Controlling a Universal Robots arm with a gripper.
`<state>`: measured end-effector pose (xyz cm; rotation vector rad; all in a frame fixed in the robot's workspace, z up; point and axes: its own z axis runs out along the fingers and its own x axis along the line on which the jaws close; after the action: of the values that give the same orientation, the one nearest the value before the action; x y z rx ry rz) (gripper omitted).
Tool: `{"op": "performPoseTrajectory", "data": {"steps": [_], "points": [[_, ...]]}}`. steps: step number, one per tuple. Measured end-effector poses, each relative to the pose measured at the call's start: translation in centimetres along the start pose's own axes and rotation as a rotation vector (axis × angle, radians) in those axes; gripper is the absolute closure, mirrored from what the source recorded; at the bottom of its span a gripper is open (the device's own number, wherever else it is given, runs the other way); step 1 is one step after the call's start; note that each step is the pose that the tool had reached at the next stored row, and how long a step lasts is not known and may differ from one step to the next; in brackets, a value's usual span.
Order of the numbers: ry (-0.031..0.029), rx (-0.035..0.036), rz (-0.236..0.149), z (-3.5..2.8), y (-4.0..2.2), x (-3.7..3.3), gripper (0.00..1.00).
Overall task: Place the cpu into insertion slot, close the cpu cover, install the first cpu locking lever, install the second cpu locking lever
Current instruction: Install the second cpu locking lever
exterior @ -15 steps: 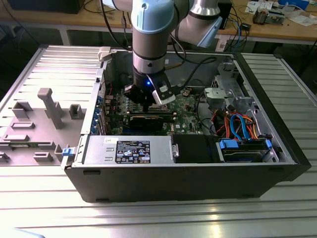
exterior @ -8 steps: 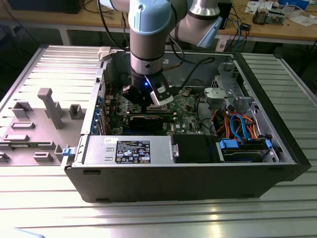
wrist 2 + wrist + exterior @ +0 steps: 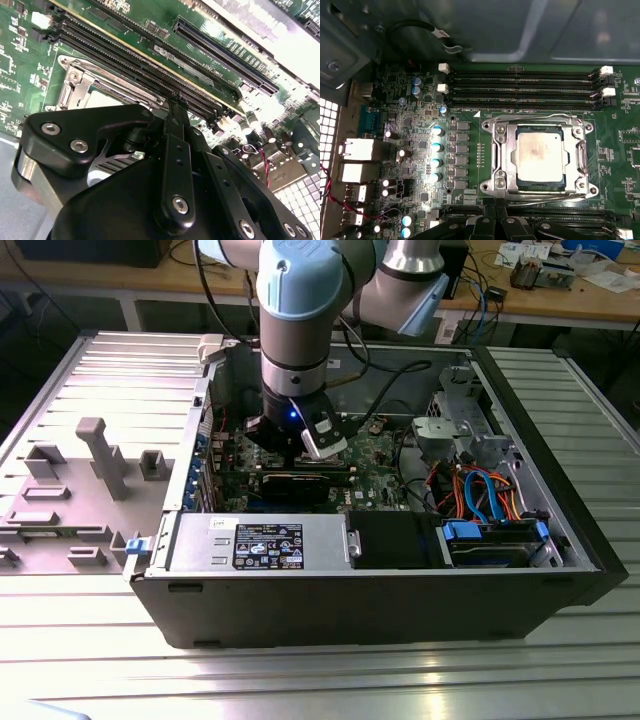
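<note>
One robot arm (image 3: 293,310) reaches down into one open computer case (image 3: 380,570), and its single gripper (image 3: 492,225) hangs just above the green circuit board (image 3: 465,165), beside the socket. Its black fingers (image 3: 172,150) meet at the tips with nothing between them, so the gripper is closed and empty. In the first wrist view there is one cpu (image 3: 540,156), a square chip with a silvery top, lying flat in the insertion slot (image 3: 506,150). One cpu cover (image 3: 540,129), a silver frame with a square opening, lies down around the chip, so that the chip's top shows through the opening. Thin wire levers run along the socket's edges; I cannot tell whether they are latched. Four long black memory slots (image 3: 520,90) lie side by side just beyond the socket, and four round capacitors (image 3: 436,155) stand in a row near it. The case sits on a ribbed metal bench (image 3: 300,680); on the exterior view's left, grey blocks (image 3: 105,455) stand upright on it. Behind it are wooden tables (image 3: 560,290) strewn with cables and small parts. Inside the case are also one silver power supply (image 3: 260,545) with a dark label, a blue drive carrier (image 3: 495,540), and a bundle of orange and blue cables (image 3: 480,490).
</note>
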<state>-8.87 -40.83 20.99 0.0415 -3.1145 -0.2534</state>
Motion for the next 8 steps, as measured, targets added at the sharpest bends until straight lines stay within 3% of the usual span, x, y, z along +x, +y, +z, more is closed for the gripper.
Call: {"op": "performPoseTrajectory", "data": {"steps": [5,8], "points": [[-0.0004,-0.0230,-0.001,0.30,-0.05,0.10,0.89],[-0.0006,-0.0284,-0.001,0.56,-0.08,0.16,0.89]]}}
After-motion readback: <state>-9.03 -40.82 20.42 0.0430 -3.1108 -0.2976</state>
